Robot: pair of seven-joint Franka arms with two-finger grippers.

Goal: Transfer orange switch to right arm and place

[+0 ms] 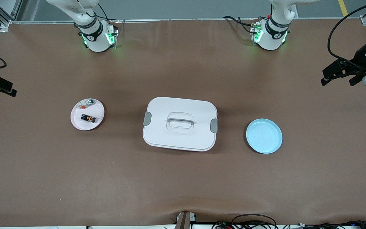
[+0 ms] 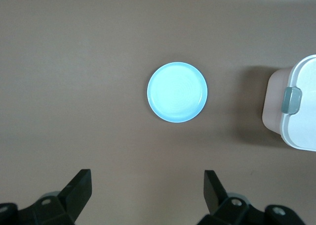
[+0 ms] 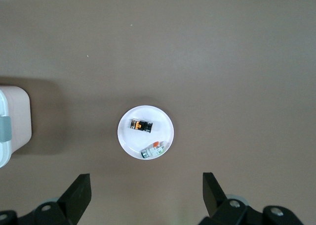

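On the white plate lies the orange switch; left gripper and right gripper spread apart, no writing legible

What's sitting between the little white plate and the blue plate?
A big white lidded box with grey clips sits between the small white plate and the round blue plate, seen in the front view.
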